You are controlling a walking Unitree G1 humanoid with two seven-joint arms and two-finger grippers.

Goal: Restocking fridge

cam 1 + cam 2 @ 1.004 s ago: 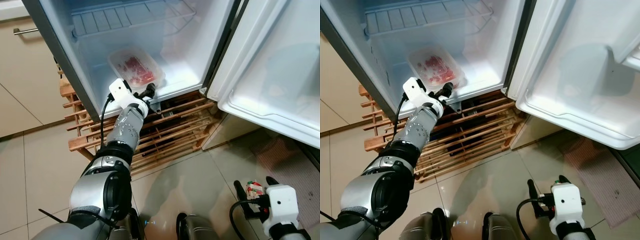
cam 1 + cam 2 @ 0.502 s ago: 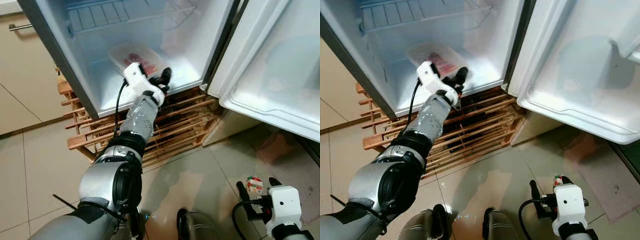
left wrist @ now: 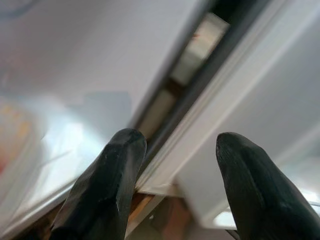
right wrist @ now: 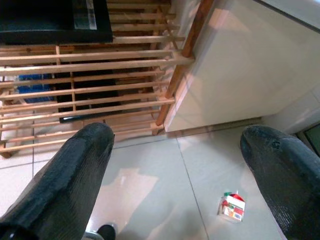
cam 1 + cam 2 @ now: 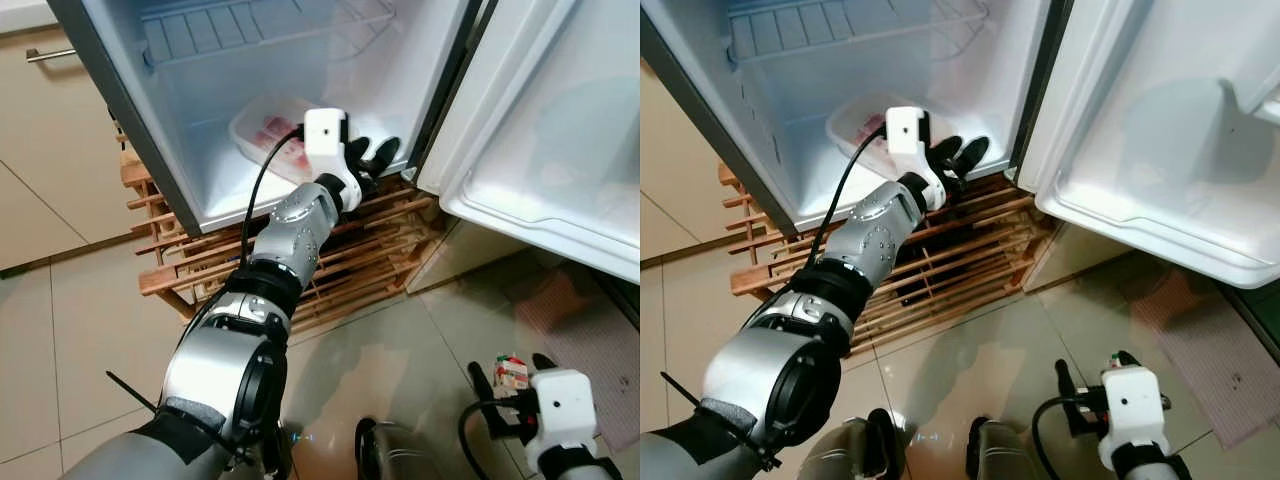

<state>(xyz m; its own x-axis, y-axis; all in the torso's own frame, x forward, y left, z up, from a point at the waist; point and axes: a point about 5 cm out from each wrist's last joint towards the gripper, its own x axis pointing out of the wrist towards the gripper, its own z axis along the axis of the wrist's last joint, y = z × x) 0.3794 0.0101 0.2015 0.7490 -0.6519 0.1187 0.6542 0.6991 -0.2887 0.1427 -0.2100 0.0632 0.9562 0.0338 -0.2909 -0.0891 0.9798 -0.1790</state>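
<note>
Your left claw (image 5: 372,158) is reaching into the open fridge (image 5: 200,120), hovering at the front edge of its floor with both black fingers spread apart and nothing between them. The clear tray of red meat (image 5: 268,135) is lying on the fridge floor just at nine o'clock of that claw, partly hidden behind the white wrist camera housing. The fridge is sitting on a wooden slatted rack (image 5: 350,255). Your right claw (image 4: 180,165) is hanging low over the tiled floor (image 4: 165,200) at five o'clock, fingers wide apart and empty. A small red-and-green carton (image 4: 231,206) is lying on the tiles beneath it.
</note>
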